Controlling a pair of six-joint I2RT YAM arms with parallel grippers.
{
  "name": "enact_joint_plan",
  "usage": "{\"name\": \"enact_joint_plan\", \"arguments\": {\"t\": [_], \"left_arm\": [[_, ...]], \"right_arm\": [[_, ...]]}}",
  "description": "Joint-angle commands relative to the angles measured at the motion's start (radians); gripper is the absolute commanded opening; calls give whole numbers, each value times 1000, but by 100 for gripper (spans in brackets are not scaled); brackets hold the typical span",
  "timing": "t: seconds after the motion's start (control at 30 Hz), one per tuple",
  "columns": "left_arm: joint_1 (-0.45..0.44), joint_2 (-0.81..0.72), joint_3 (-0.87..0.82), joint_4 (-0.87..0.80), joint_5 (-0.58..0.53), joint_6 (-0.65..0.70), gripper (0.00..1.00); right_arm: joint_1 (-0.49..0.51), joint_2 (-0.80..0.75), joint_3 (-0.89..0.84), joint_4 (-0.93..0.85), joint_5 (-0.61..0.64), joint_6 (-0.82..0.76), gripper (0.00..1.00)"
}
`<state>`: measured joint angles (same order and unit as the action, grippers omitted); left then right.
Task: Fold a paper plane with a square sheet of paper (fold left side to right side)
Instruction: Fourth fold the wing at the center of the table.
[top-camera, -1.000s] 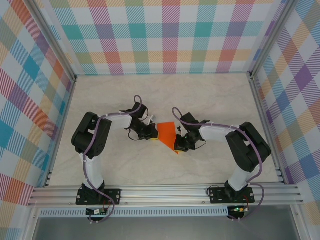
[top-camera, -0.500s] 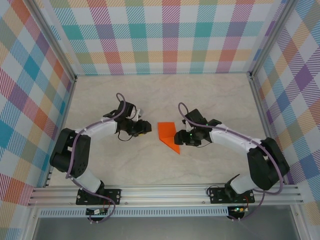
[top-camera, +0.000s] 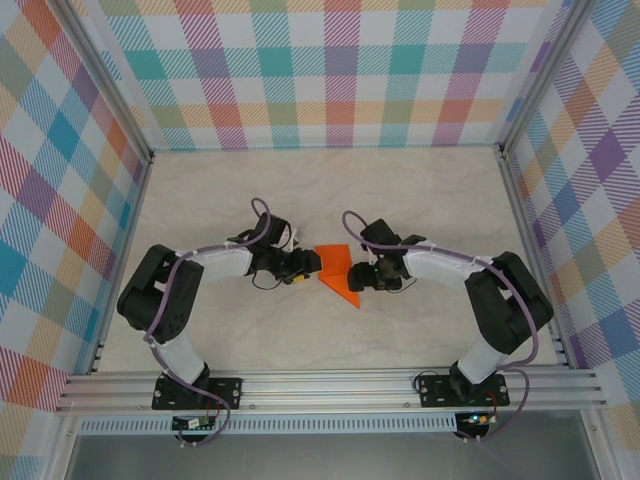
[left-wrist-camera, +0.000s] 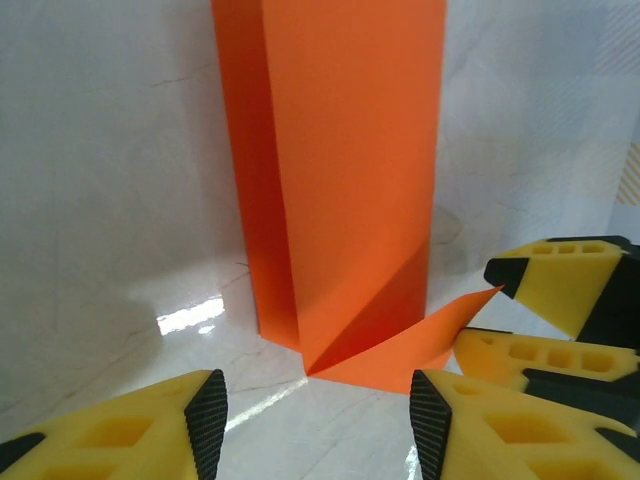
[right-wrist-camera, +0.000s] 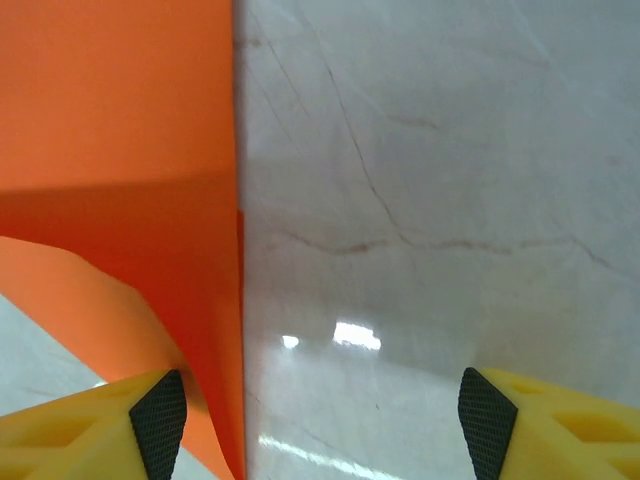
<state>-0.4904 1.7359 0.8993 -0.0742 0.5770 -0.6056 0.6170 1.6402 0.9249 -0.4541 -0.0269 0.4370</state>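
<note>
Paper sheet (top-camera: 336, 266), one, lies between two spread end effectors (top-camera: 313, 264) (top-camera: 354, 277).

Bright, even light falls from above on the pale marble-patterned tabletop (top-camera: 400, 200). The top view is sharp, with only faint, soft shadows beneath the arms (top-camera: 222, 258). Up close, the glossy surface throws back small white glare patches in both wrist views. The bright orange folded sheet of paper (left-wrist-camera: 350, 150) is unevenly lit in the left wrist view, and a lifted flap lays a darker band across it in the right wrist view. The left claw (left-wrist-camera: 318, 420) looks slightly soft at the bottom of its frame.
</note>
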Motion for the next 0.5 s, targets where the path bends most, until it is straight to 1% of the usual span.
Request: {"name": "enact_joint_plan", "arguments": {"t": [0.0, 0.17, 0.27, 0.4, 0.47], "left_arm": [[-11, 14, 34, 25, -7, -15, 54], [-26, 52, 53, 36, 12, -20, 54], [-36, 69, 68, 39, 15, -24, 53], [-43, 82, 87, 35, 14, -24, 50], [-46, 86, 91, 40, 15, -28, 47]], "right_arm": [[5, 22, 30, 32, 13, -17, 74], [4, 35, 30, 29, 27, -18, 74], [4, 32, 25, 28, 44, -12, 74], [3, 24, 17, 35, 45, -8, 73], [3, 22, 16, 34, 47, -7, 73]]}}
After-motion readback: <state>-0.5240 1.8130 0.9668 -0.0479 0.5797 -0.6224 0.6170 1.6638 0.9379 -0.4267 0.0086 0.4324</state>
